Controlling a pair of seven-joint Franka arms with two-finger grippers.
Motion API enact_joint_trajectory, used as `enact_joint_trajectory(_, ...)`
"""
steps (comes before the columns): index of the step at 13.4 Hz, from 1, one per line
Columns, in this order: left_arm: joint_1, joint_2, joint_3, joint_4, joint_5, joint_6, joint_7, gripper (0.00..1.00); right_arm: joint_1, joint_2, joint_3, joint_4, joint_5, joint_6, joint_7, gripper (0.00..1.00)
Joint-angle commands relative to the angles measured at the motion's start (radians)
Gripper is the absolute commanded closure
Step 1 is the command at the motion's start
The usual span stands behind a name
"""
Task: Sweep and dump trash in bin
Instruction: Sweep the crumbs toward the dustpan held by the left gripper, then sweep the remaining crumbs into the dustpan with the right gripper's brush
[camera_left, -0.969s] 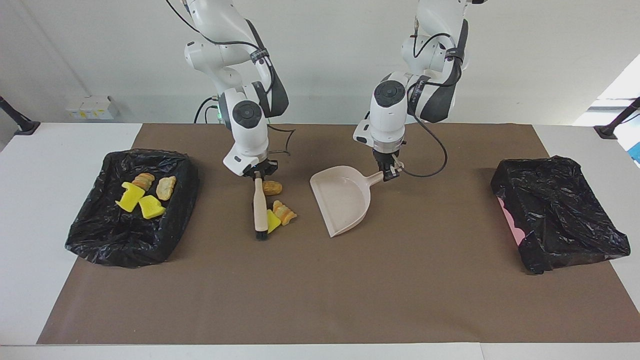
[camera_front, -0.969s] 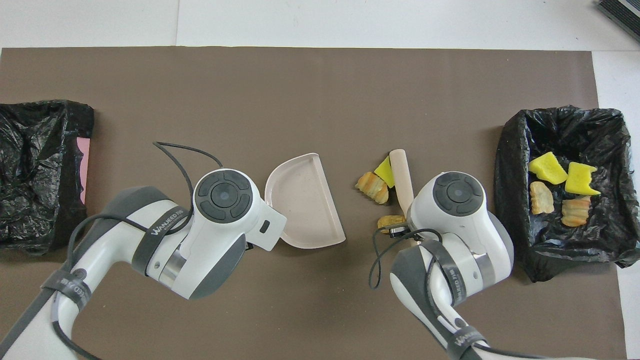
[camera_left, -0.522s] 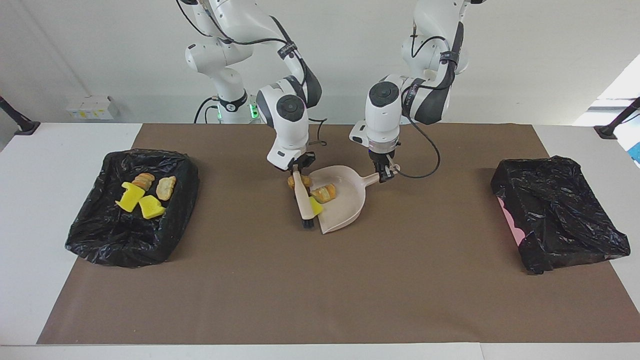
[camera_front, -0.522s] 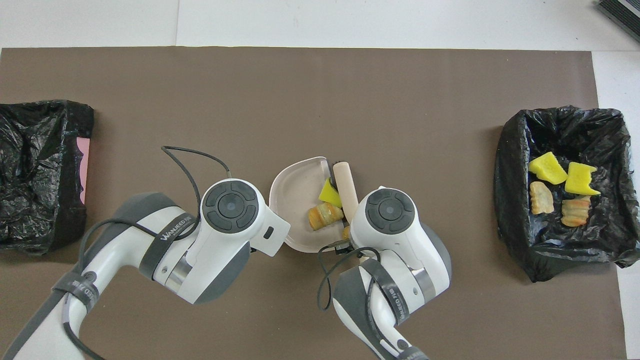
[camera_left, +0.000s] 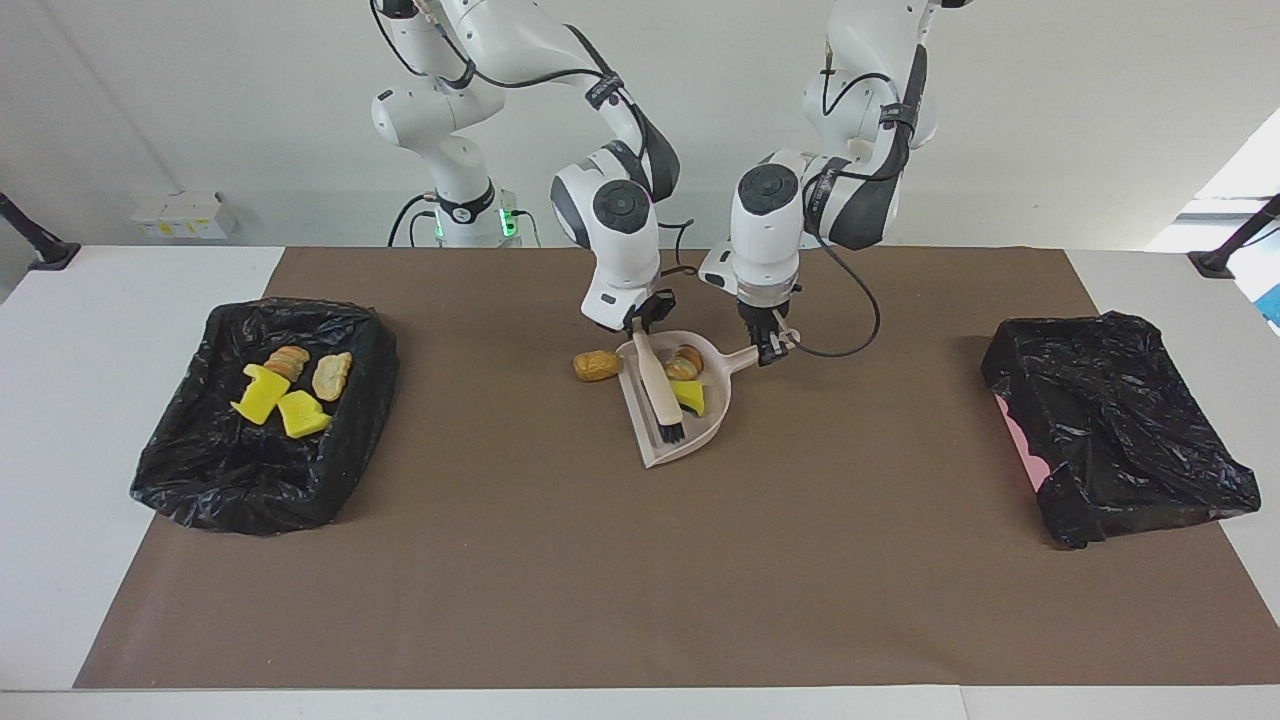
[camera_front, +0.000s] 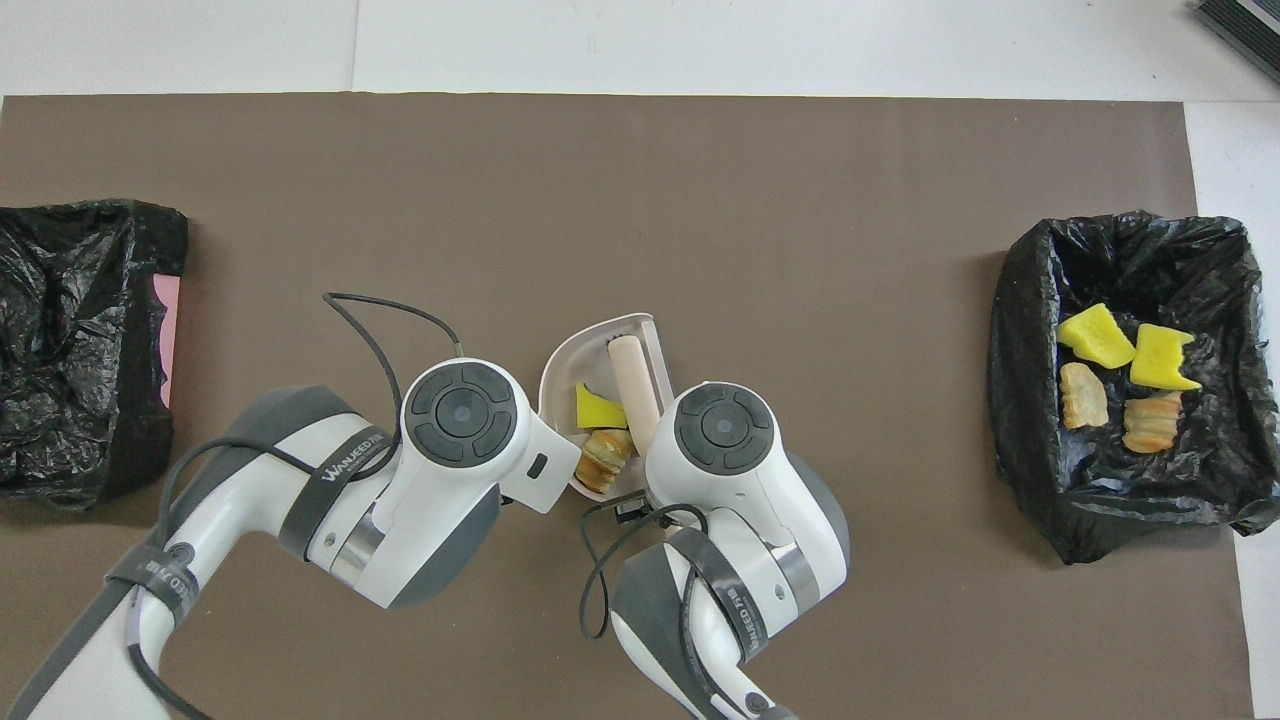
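Observation:
The beige dustpan (camera_left: 648, 448) (camera_front: 565, 360) lies on the brown mat, and my left gripper (camera_left: 772, 350) is shut on its handle. My right gripper (camera_left: 641, 323) is shut on the beige brush (camera_left: 654, 382) (camera_front: 633, 372), whose bristles rest inside the pan. A yellow piece of trash (camera_left: 690, 397) (camera_front: 597, 409) and a tan piece (camera_left: 685, 362) (camera_front: 604, 460) sit in the pan beside the brush. Another tan piece (camera_left: 597, 365) lies on the mat just outside the pan, toward the right arm's end. The black-lined bin (camera_left: 200, 480) (camera_front: 1020, 400) holds several pieces.
A second black-bagged bin (camera_left: 1115, 430) (camera_front: 80, 330) with a pink edge stands at the left arm's end of the table. The brown mat (camera_left: 640, 580) covers most of the tabletop, with white table around it.
My right gripper swept the brush toward the left arm's end and into the dustpan, pushing the yellow piece and one tan piece in. One tan piece stayed outside on the mat.

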Motion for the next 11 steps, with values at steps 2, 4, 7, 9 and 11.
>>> enact_joint_trajectory(2,-0.008,-0.021,0.008,-0.033,0.009,0.024,0.087,1.00,-0.064,-0.057,-0.004,0.026,0.011,-0.139,-0.013,1.00)
enact_joint_trajectory(4,-0.007,-0.023,0.008,-0.032,0.081,0.024,0.128,1.00,-0.124,-0.108,-0.007,0.004,0.000,-0.215,-0.004,1.00)
enact_joint_trajectory(7,-0.014,-0.034,0.008,-0.050,0.092,0.012,0.133,1.00,-0.210,-0.200,-0.004,-0.071,-0.069,-0.243,-0.011,1.00)
enact_joint_trajectory(9,-0.019,-0.055,0.008,-0.085,0.106,0.012,0.133,1.00,-0.250,-0.269,-0.004,-0.156,-0.081,-0.240,-0.017,1.00)
enact_joint_trajectory(11,-0.022,-0.072,0.007,-0.113,0.106,0.011,0.133,1.00,-0.248,-0.333,-0.001,-0.258,-0.084,-0.212,-0.016,1.00)
